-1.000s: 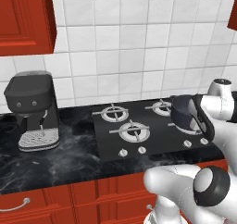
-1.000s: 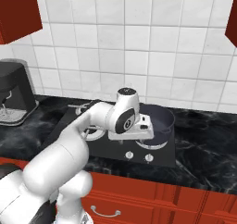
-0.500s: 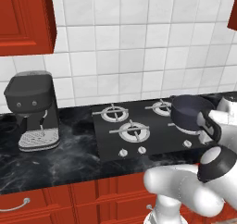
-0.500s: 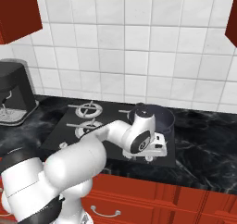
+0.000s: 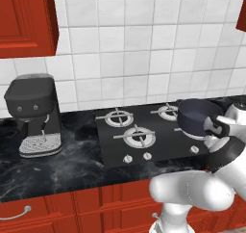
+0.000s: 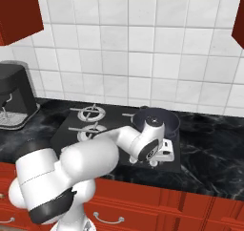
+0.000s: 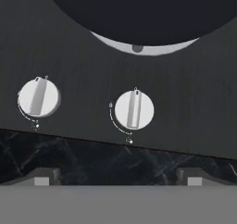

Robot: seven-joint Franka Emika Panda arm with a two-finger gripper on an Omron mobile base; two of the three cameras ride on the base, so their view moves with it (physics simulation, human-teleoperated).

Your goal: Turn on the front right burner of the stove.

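Observation:
The stove (image 5: 158, 148) is a glossy black cooktop set in the dark marble counter. A dark pot (image 5: 197, 115) stands on the front right burner (image 7: 147, 47), of which just a pale sliver of ring shows under the pot's base. In the hand view two round silver knobs face me, one near the middle (image 7: 134, 109) and one to the left (image 7: 39, 97), both with their bars roughly upright. My gripper (image 7: 118, 177) is open, its tips spread wide just short of these knobs. From the right base view the gripper (image 6: 164, 154) hangs low over the stove's front right edge.
A dark grey coffee machine (image 5: 33, 114) stands on the counter to the left. Two more knobs (image 5: 137, 157) sit at the stove's front left, behind them the left burners (image 5: 139, 136). The tiled wall rises behind; red drawers (image 5: 72, 208) lie under the counter.
My arm has swung right and down along the stove's front. The hand dropped from above the cooktop to the front right knobs, beside the pot.

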